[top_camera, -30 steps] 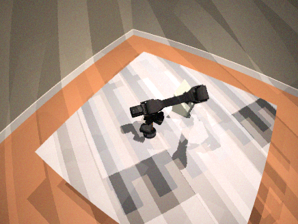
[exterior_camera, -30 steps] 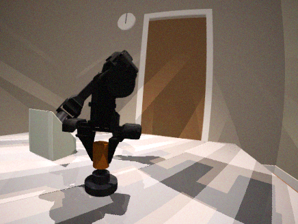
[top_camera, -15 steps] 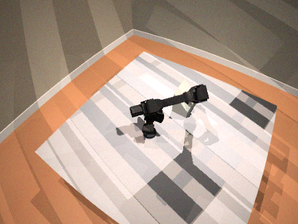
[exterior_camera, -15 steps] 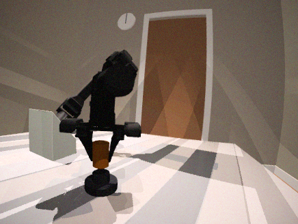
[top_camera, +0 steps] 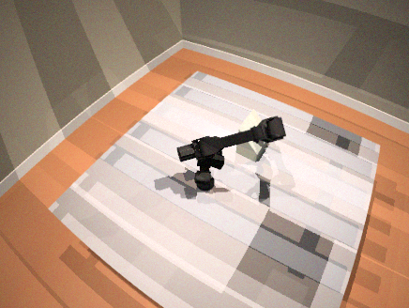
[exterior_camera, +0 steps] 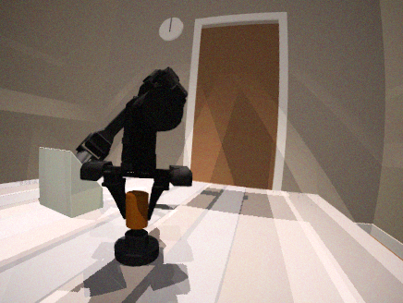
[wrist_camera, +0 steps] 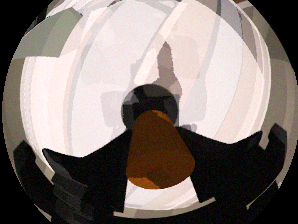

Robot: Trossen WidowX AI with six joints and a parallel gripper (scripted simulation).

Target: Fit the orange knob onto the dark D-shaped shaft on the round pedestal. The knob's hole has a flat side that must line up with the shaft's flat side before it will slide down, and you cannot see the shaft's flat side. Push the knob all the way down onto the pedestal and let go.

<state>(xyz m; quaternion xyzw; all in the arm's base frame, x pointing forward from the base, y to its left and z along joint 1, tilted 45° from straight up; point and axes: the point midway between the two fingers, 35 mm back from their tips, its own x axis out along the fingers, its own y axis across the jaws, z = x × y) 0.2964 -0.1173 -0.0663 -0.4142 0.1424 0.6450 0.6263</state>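
Orange knob point(exterior_camera: 137, 210) point(wrist_camera: 159, 155) is clamped in the end effector point(exterior_camera: 138, 213) point(wrist_camera: 153, 132), upright, right at the top of the dark shaft point(exterior_camera: 136, 235), well in from the table point(top_camera: 141, 207) point(exterior_camera: 277, 259) edges. Flat's hidden: if rot. is off, pushing could jam it, tilt it or make it slip in the grip.
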